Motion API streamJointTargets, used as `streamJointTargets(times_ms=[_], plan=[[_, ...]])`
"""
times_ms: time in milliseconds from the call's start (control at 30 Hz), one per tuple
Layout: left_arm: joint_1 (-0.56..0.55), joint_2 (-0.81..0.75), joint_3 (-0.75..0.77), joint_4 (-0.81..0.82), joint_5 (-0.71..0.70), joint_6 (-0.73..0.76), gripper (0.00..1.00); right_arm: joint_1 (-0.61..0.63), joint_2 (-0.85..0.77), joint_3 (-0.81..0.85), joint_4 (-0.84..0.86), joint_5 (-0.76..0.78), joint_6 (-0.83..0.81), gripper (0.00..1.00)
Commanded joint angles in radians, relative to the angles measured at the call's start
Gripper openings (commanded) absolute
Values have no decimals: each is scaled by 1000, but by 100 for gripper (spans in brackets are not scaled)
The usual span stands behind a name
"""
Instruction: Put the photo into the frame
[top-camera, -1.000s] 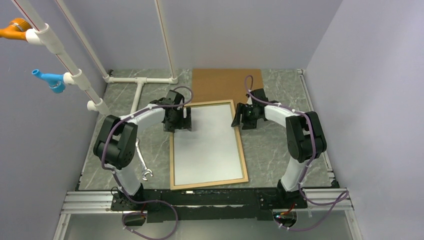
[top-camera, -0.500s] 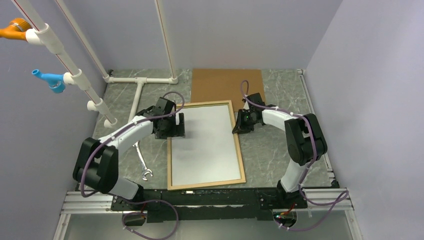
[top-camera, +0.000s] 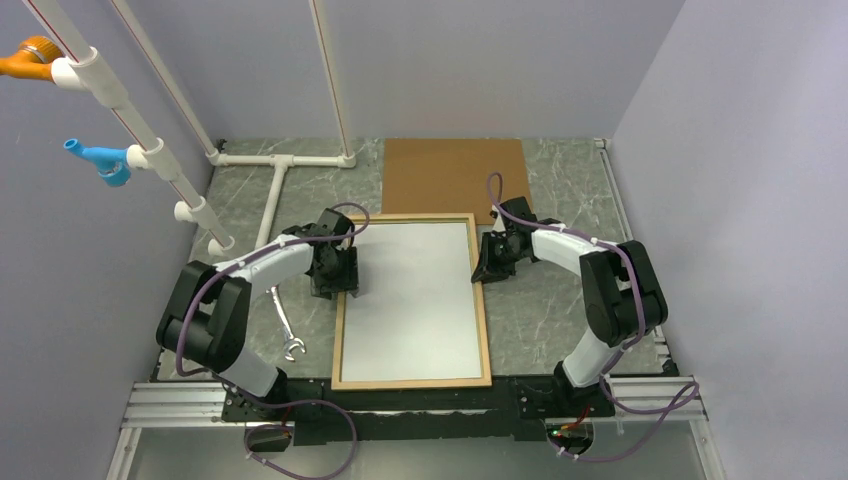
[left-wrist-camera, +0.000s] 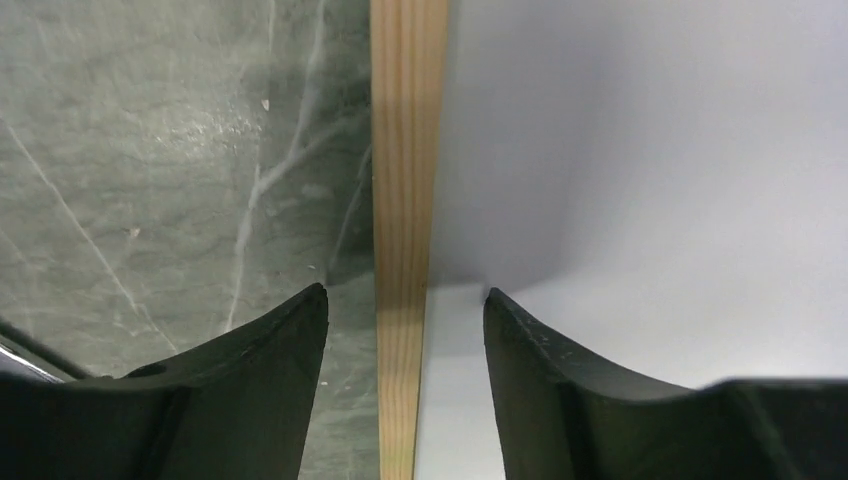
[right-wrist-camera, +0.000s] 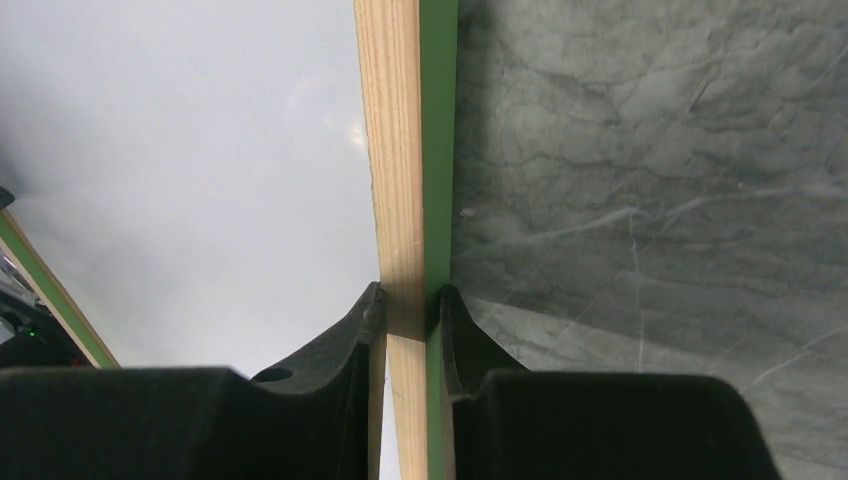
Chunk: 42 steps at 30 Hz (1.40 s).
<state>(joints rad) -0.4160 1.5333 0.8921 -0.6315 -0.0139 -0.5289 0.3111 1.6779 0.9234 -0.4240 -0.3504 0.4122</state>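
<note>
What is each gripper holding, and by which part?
The right gripper is clamped on the frame, on its right border strip. The left gripper straddles the left border with jaws open, holding nothing.

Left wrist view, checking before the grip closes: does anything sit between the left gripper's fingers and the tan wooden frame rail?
Nothing visible. The open left gripper straddles the light tan wooden frame, gaps clear both sides.

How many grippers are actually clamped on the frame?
1. The right gripper pinches the frame on its right border; the left gripper straddles the left border, jaws open, not touching.
</note>
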Motion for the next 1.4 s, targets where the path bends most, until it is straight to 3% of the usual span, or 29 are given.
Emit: streamJointTargets(times_ms=[0,133,200,433,733,867,1033,1200,1367], plan=[[2,12,-24,42,39,-16,57,5,-51,-21,-48,-79,-10,0],[0,-4,-39,57,75,-14,40,6,-68,-21,-56,-93,-6,0],[-1,-30,-50,60,90,-22,36,4,-76,-23,-63,-94,-6,0],[-51,-76,-78,39,94,-64,35,5,-93,-49,-76,-80,-9,0],[-77,-96,-103,20,55,-93,42,6,-117,-90,-76,-55,0,1],[-78,-84,-59,-27,17,-80,64,6,-128,-95,-77,-36,2,39],[-77,-72,15,-52,-31,-51,79,4,-144,-54,-89,-6,5,73],[-76,-15,152,-69,-77,15,88,-21,-121,13,-86,-3,-6,94],[-68,98,334,-87,-96,106,94,-100,-50,106,-80,-42,-39,100]])
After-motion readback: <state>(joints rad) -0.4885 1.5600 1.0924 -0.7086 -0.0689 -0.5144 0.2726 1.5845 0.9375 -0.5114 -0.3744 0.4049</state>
